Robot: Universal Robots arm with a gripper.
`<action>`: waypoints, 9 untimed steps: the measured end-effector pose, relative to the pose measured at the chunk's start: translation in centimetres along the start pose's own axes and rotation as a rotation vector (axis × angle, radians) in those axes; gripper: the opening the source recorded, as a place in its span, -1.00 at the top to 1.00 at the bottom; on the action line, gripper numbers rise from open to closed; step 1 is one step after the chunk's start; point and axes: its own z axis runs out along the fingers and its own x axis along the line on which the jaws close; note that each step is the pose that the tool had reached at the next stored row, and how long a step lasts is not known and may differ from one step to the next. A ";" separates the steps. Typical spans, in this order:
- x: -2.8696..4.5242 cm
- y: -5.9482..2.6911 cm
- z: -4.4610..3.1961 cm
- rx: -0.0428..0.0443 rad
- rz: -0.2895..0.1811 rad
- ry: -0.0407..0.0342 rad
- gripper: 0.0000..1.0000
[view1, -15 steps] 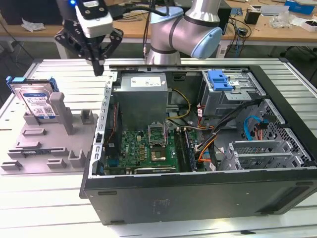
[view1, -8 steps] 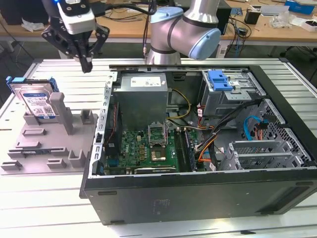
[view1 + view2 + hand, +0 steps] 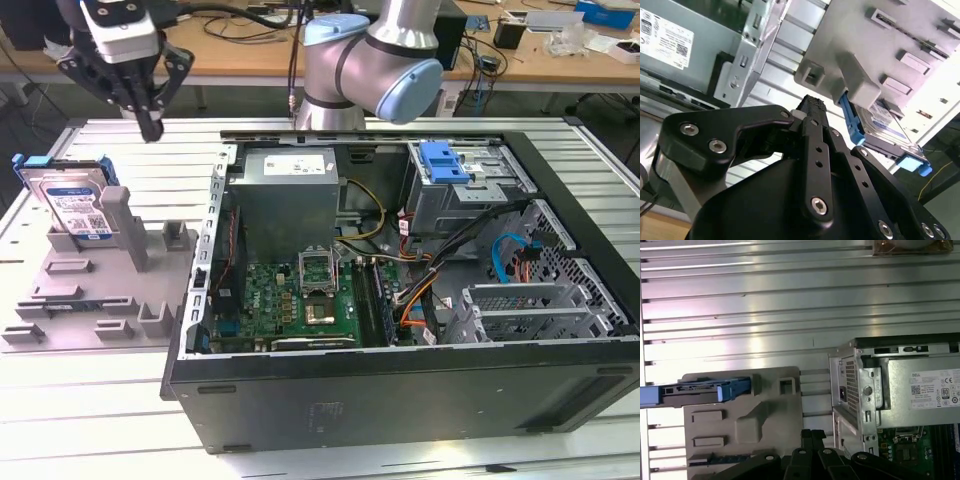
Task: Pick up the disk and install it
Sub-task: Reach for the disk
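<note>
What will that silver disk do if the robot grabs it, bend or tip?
Probably stiff: the disk looks like a flat metal slab with a blue plastic frame, so it shouldn't flop. It stands on edge in the grey holder, so a sideways push might tip it. Its smooth faces could be slippery.

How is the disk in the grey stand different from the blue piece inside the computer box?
The disk stands on its edge in the grey stand, outside the computer box; the blue piece lies flat on a metal cage inside it. The disk is silver with a label and a blue frame; the blue piece is blue all over. Both have bright blue plastic.
</note>
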 end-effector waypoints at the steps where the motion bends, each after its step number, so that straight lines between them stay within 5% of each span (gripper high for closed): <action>1: 0.51 0.12 0.00 -0.0001 0.000 0.0000 0.79; 9: 4.30 0.72 -0.07 0.0000 0.000 0.0001 0.79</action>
